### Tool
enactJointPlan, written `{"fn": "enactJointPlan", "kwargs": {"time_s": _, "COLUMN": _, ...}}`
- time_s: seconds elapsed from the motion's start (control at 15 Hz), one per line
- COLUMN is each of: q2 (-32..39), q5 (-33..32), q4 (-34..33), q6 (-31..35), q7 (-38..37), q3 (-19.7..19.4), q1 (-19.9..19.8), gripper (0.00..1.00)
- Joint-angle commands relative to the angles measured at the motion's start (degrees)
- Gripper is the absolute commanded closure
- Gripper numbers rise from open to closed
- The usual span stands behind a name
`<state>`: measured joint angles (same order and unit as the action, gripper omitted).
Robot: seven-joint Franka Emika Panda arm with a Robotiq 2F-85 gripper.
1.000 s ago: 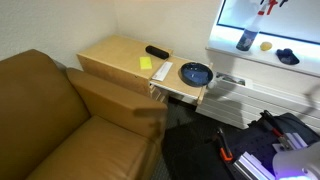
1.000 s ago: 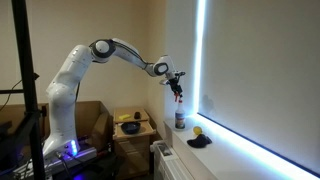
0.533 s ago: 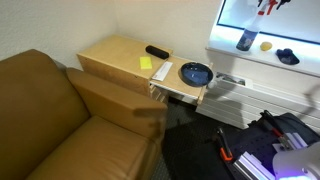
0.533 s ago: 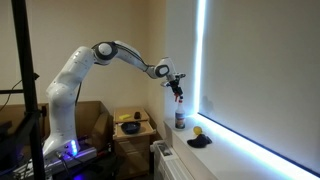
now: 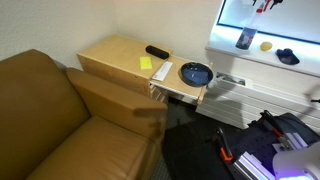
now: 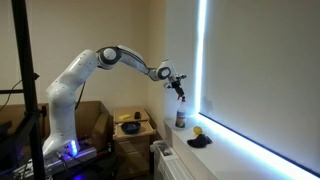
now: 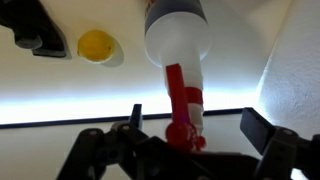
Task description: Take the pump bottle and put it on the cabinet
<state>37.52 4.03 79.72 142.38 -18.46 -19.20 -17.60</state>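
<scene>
Arm (image 6: 108,58) outstretched, claw (image 6: 180,95) above pump bottle (image 6: 180,120)

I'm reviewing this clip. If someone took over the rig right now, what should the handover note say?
Gripper: open, hanging above the pump bottle, lined up over its red trigger head, not gripping.
Pump bottle: upright on the white window ledge, near a small yellow object.
Cabinet: the top holds a black remote and a yellow note; there's also a white card, and a dark bowl on the pull-out shelf.
Done: approach only.
Left: descend, grip, lift, carry to the cabinet, set down.
</scene>
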Motion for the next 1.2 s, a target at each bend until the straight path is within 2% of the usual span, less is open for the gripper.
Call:
{"fn": "enactJointPlan", "kwargs": {"time_s": 0.0, "q2": 0.2, "q5": 0.0, "q4": -0.3, "q6": 0.0, "q7": -0.2, "q3": -0.1, "q1": 0.0, "gripper": 0.00}}
{"fn": "enactJointPlan", "kwargs": {"time_s": 0.2, "q2": -1.9, "q5": 0.0, "q4": 0.7, "q6": -2.7, "q7": 2.3, "q3": 0.5, "q1": -0.4, "gripper": 0.00}}
{"fn": "enactJointPlan", "kwargs": {"time_s": 0.53, "q2": -3.3, "q5": -1.4, "q4": 0.4, "q6": -3.1, "q7": 0.3, "q3": -2.2, "q1": 0.5, "gripper": 0.00}}
{"fn": "enactJointPlan", "kwargs": {"time_s": 0.6, "q2": -1.8, "q5": -0.4, "q4": -0.6, "q6": -1.2, "q7": 0.8, "q3": -1.4, "q1": 0.0, "gripper": 0.00}}
{"fn": "enactJointPlan", "kwargs": {"time_s": 0.8, "q2": -1.9, "q5": -0.4, "q4": -0.6, "q6": -1.2, "q7": 0.8, "q3": -1.5, "q1": 0.0, "gripper": 0.00}}
{"fn": "enactJointPlan", "kwargs": {"time_s": 0.87, "q2": -2.1, "q5": 0.0, "q4": -1.2, "q6": -3.8, "q7": 1.6, "q3": 0.4, "q1": -1.6, "gripper": 0.00}}
{"fn": "enactJointPlan", "kwargs": {"time_s": 1.13, "q2": -1.9, "q5": 1.2, "q4": -1.9, "q6": -9.1, "q7": 2.4, "q3": 1.7, "q1": -3.1, "gripper": 0.00}}
